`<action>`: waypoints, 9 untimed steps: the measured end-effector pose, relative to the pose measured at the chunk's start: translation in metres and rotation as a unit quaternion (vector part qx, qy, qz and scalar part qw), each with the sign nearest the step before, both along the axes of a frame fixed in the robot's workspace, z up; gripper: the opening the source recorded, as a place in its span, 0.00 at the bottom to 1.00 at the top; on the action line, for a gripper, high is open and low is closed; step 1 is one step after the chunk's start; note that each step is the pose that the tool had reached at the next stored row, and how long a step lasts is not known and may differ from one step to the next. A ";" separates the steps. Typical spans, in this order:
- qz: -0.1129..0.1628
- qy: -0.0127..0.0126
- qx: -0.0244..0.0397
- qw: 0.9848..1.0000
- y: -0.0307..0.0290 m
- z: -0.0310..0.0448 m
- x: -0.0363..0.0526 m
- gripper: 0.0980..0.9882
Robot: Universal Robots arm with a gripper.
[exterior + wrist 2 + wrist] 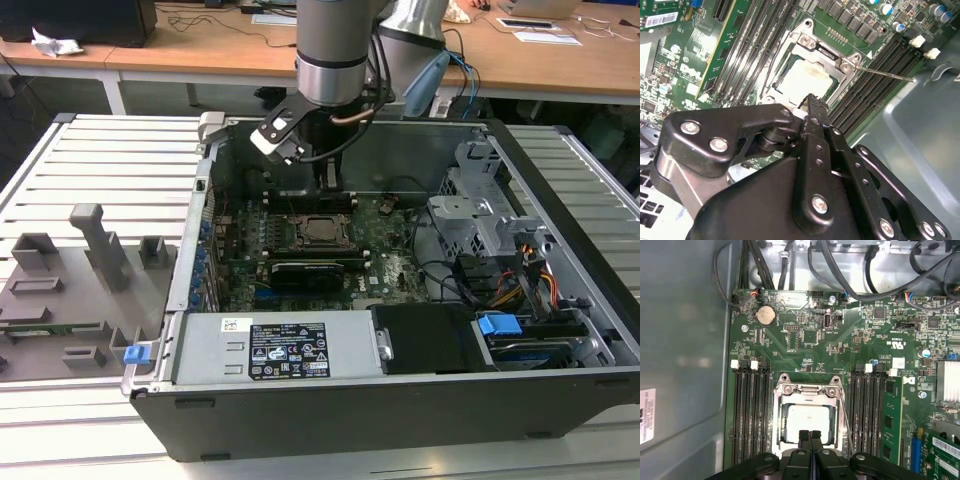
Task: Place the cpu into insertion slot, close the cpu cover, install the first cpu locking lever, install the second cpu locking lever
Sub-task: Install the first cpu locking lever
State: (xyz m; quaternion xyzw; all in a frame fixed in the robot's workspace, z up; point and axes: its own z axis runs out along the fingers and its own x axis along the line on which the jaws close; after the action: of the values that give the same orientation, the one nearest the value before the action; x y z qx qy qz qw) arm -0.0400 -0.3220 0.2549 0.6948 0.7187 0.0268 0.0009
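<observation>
Gripper (810,436) fingers pressed together, nothing held, poised at the socket's (776,440) edge. You have the chip (807,420) lying in the socket, cover (807,390) down over it. Wire lever (885,74) looks unlatched. Judged step: first lever, which needs pressing down under its catch.

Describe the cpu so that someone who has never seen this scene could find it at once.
Inside the open computer case, look at the green motherboard. Between its two banks of long black memory slots sits a square metal-framed socket. The cpu is the flat silver-grey square in that frame's window, bright where its neighbours are dark and narrow.
</observation>
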 end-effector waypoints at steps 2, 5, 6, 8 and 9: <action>0.000 0.000 0.000 1.000 0.0000 0.0074 0.0000 0.01; 0.000 0.000 0.000 1.000 0.0000 0.0165 0.0000 0.01; 0.000 0.000 0.000 1.000 0.0000 0.0198 0.0000 0.01; 0.000 0.000 0.000 1.000 0.0000 0.0265 0.0000 0.01; 0.000 0.000 0.000 1.000 0.0000 0.0264 0.0000 0.01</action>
State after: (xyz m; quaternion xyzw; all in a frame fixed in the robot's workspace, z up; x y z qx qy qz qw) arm -0.0400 -0.3220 0.2814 0.6948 0.7187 0.0266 0.0010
